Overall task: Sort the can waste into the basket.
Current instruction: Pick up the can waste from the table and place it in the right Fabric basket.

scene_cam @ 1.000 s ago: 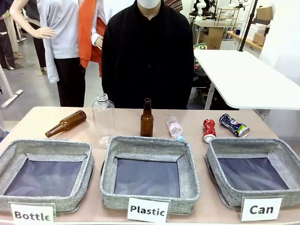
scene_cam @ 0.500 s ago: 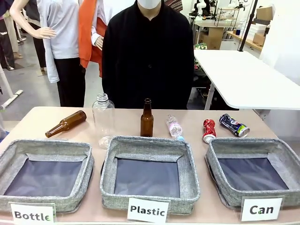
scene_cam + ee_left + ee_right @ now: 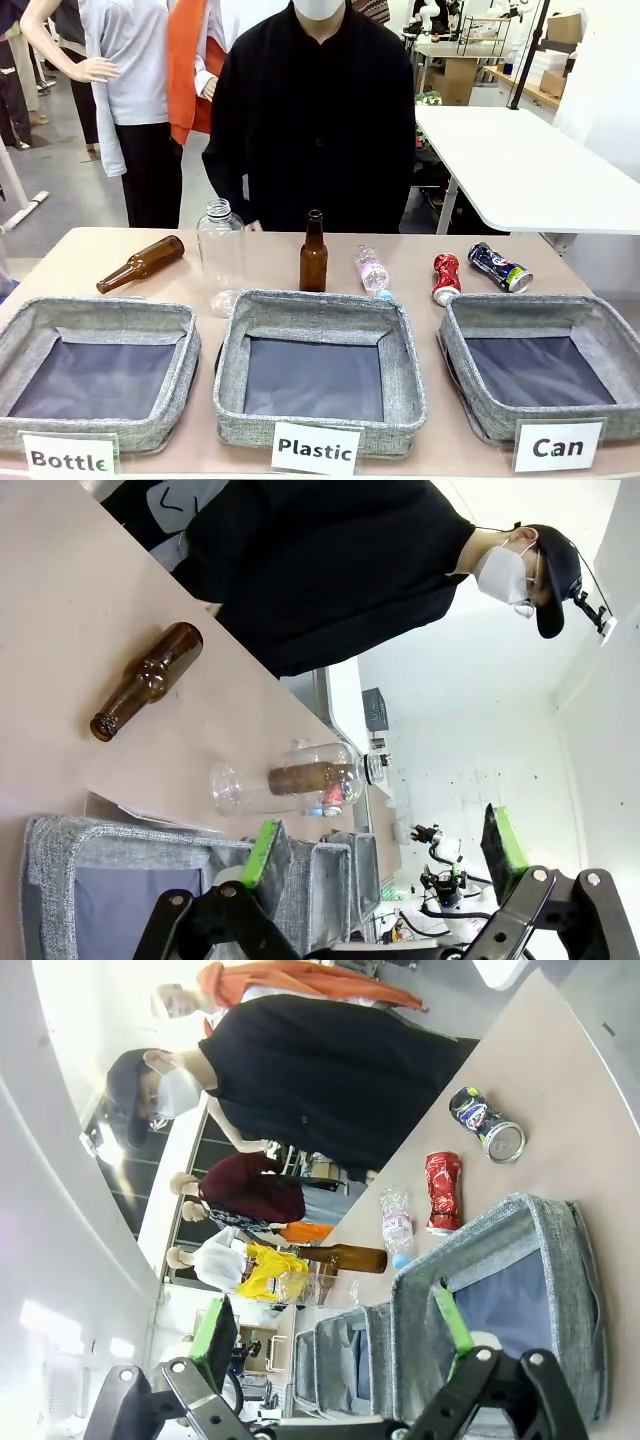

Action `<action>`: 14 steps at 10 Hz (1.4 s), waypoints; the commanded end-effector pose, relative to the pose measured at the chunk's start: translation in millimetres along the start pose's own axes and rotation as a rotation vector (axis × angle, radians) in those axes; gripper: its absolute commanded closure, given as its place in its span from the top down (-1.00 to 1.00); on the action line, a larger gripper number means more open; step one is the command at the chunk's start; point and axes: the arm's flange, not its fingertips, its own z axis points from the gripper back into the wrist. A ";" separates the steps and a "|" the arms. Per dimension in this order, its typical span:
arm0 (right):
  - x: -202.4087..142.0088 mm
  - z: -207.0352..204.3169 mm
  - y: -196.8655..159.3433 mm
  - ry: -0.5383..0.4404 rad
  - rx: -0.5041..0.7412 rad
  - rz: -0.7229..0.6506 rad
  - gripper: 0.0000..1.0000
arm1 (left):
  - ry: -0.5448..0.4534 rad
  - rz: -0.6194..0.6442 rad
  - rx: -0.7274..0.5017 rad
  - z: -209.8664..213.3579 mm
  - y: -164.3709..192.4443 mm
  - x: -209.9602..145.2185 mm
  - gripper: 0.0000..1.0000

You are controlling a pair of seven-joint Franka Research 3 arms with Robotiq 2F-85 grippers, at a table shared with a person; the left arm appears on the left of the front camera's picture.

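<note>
Nothing was sorted yet. The shiny red crushed can (image 3: 446, 278) and dark blue crushed can (image 3: 499, 267) lay just behind the empty grey woven "Can" basket (image 3: 515, 310). The left gripper (image 3: 385, 845) and right gripper (image 3: 332, 1325) were wide apart, holding nothing.

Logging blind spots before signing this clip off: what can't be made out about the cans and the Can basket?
Front view: the square grey woven basket labelled Can runs off the right edge.
Front view: print on the dark blue crushed can is too small to read.
Right wrist view: the right gripper covers part of the basket.
</note>
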 end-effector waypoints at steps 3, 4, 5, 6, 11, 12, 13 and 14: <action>-1.5 -54.8 51.1 0.079 -0.306 0.181 1.00 | 0.009 -0.005 -0.005 1.0 1.1 -0.2 1.00; -4.3 -86.6 71.9 0.090 -0.494 0.266 1.00 | 0.009 -0.005 -0.005 1.0 1.1 -0.2 1.00; -5.9 -114.9 88.9 0.094 -0.639 0.346 1.00 | 0.009 -0.005 -0.005 1.0 1.1 -0.2 1.00; -8.4 -139.6 103.8 0.084 -0.757 0.451 1.00 | 0.009 -0.005 -0.005 1.0 1.1 -0.2 1.00; -20.0 -234.6 133.2 0.243 -1.021 0.900 1.00 | 0.009 -0.005 -0.005 1.0 1.1 -0.2 1.00; -20.5 -239.9 130.5 0.250 -1.019 0.905 1.00 | 0.009 -0.005 -0.005 1.0 1.1 -0.2 1.00; -19.9 -240.8 127.1 0.191 -0.997 0.836 1.00 | 0.009 -0.005 -0.005 1.0 1.1 -0.2 1.00; -28.4 -238.9 124.6 0.254 -1.060 0.922 1.00 | 0.009 -0.005 -0.005 1.0 1.1 -0.2 1.00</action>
